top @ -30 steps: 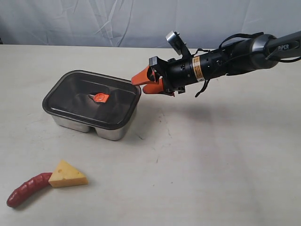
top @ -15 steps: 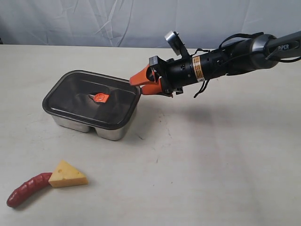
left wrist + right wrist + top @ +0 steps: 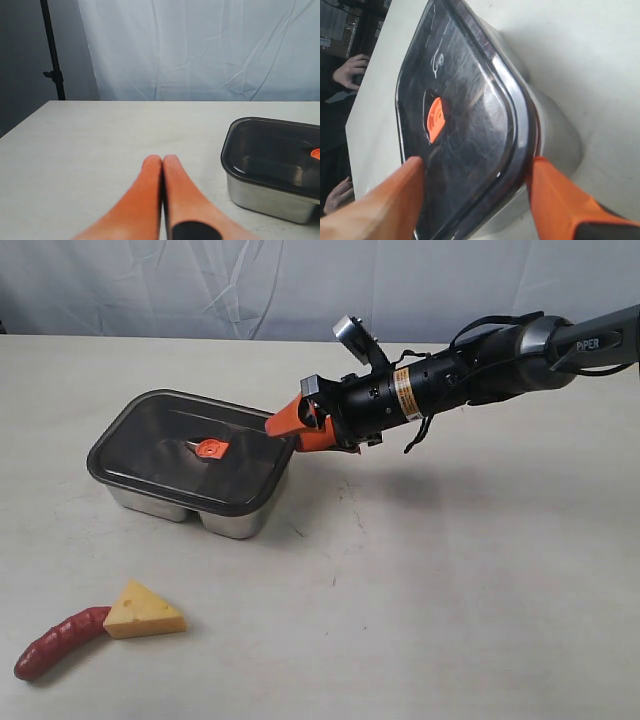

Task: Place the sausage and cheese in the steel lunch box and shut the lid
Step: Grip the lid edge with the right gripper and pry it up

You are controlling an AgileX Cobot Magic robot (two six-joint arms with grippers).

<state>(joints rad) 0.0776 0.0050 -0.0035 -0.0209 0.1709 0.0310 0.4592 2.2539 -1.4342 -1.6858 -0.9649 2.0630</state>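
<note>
The shiny rectangular stainless-steel lunch box (image 3: pixel 165 502) stands on the pale bench (image 3: pixel 450 570), left of the middle in the exterior view, with the flat dark smoky translucent plastic lid (image 3: pixel 170 445) seated on top of it and covering both compartments; the lid's small orange centre valve (image 3: pixel 212 448) faces up; the right end effector (image 3: pixel 285 433), with orange fingers on a black arm reaching in from the right, is at the box's right-hand end with its jaws spread wide; in the right wrist view this end effector (image 3: pixel 475 165) straddles the rim of the lid (image 3: pixel 470 100), one finger over the dark top surface near the valve (image 3: pixel 435 119) and the other outside, beside the steel wall (image 3: pixel 555 130) just under the rim; whether either finger touches cannot be told, and nothing is gripped; the left end effector (image 3: pixel 161 161) shows only in its own wrist view, its two orange fingers pressed together with nothing between them, well above bare bench and apart from the box; the small curved dark-red glossy sausage (image 3: pixel 58 642) and the small yellow wedge of cheese (image 3: pixel 143 611) lie outside the box on the bench near the front left, well apart from it, one end of the sausage touching the wedge.
</note>
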